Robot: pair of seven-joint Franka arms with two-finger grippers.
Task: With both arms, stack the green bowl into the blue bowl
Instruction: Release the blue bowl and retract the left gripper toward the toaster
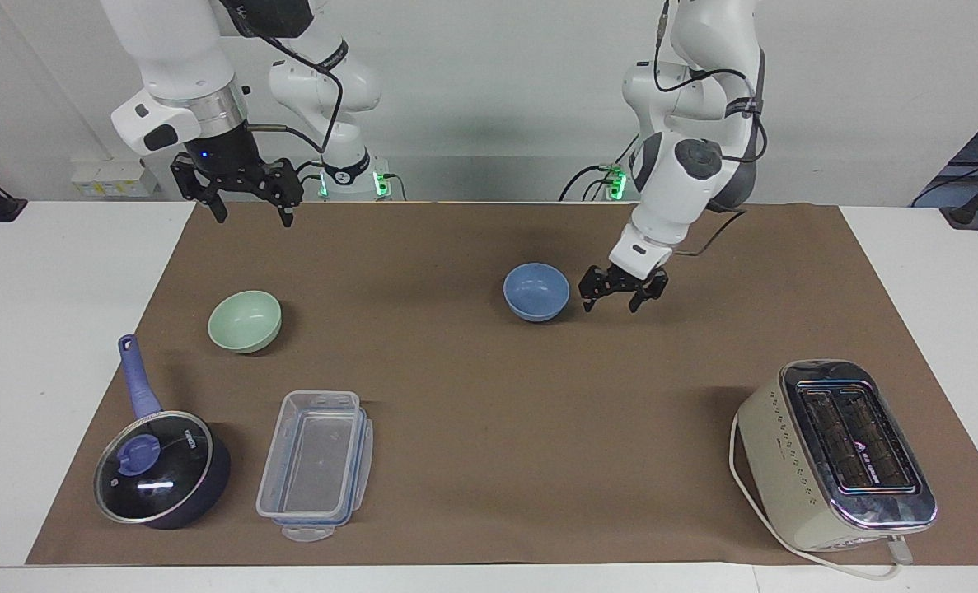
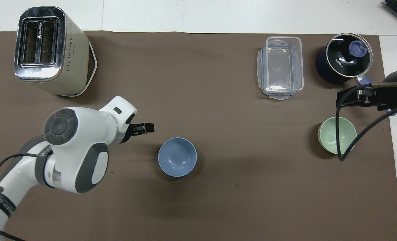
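Two bowls, green bowl (image 1: 245,320) and blue bowl (image 1: 536,291), sit well apart.

White capitals spelling "KONKA" sit on the glass lid of the dark blue pot with the periwinkle knob (image 2: 344,57). The cream and chrome two-slot toaster (image 2: 39,40) carries a small white logo on its top, too small to read.

Blue bowl (image 2: 177,161) sits upright on the mat, left tool (image 2: 148,127) nearby.
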